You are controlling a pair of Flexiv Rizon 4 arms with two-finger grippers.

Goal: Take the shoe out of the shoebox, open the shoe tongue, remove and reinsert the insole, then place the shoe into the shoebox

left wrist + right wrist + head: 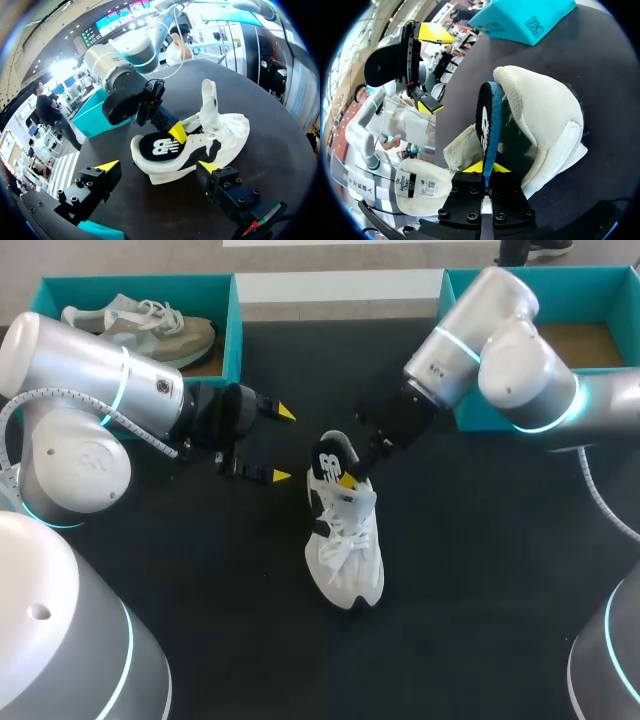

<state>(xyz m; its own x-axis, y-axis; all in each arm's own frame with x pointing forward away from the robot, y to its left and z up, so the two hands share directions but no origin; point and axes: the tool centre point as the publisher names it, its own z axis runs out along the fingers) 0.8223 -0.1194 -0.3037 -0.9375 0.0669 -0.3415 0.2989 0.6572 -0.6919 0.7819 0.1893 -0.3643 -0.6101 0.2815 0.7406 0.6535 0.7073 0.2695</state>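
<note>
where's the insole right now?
Head view, mid-table: the insole sticks up out of the shoe at its heel, pinched in the right gripper, with the open left gripper just to its left.

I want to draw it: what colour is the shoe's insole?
The insole is black with white print, best seen in the left wrist view.

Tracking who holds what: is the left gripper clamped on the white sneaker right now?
No: in the head view the left gripper stands open, both yellow tips clear of the white sneaker.
</note>
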